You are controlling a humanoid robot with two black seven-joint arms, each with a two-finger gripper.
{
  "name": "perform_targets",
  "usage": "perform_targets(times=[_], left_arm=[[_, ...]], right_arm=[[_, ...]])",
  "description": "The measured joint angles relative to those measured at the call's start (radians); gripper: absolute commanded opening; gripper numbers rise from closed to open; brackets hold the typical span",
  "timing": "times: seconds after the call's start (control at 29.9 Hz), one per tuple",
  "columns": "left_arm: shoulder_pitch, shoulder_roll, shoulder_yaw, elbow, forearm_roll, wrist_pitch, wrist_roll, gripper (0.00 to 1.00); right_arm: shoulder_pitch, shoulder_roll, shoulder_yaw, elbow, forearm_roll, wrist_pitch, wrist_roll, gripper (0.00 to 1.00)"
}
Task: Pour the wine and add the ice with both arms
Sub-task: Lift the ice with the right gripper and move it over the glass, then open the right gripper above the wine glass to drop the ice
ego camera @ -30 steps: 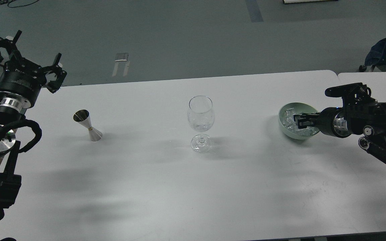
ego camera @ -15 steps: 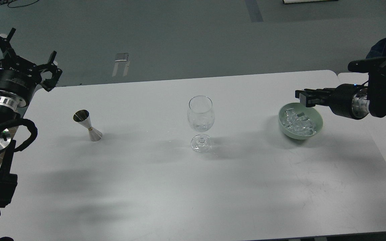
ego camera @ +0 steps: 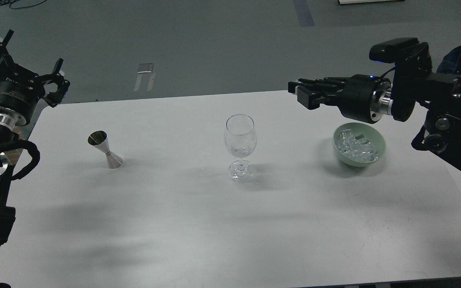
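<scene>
My right gripper [ego camera: 303, 93] hangs up-right of glass [ego camera: 240, 138] — fingers together, can't tell if holding ice [ego camera: 356, 146] — cube, if any, could slip. Left gripper [ego camera: 22, 54] spread, far left.

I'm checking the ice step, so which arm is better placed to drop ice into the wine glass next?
Probably the right. The right gripper hangs above the table between the green bowl of ice and the wine glass, pointing toward the glass. The left gripper is raised off the table's far left corner, beyond the jigger.
</scene>
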Motion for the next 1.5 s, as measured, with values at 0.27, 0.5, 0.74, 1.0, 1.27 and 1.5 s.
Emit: perform_targets(times=[0.27, 0.5, 0.74, 1.0, 1.27, 1.5], left_arm=[[0.002, 0.006, -0.001, 0.001, 0.000, 0.000, 0.000, 0.97], [0.002, 0.027, -0.009, 0.002, -0.002, -0.001, 0.000, 0.97], [0.003, 0.028, -0.009, 0.002, -0.002, -0.001, -0.001, 0.97], [0.003, 0.028, -0.010, 0.002, -0.002, -0.002, -0.001, 0.97], [0.003, 0.028, -0.010, 0.003, -0.002, -0.002, -0.001, 0.97], [0.003, 0.028, -0.009, 0.003, -0.002, -0.002, -0.002, 0.97]], right_arm=[[0.022, 0.157, -0.035, -0.012, -0.019, 0.001, -0.068, 0.10], [0.020, 0.206, -0.066, -0.045, -0.061, 0.001, -0.073, 0.10], [0.009, 0.212, -0.069, -0.046, -0.058, 0.001, -0.071, 0.10], [0.000, 0.214, -0.070, -0.042, -0.056, 0.000, -0.070, 0.16], [0.000, 0.211, -0.070, -0.032, -0.055, 0.000, -0.069, 0.39], [0.003, 0.205, -0.066, -0.027, -0.055, 0.000, -0.068, 0.49]])
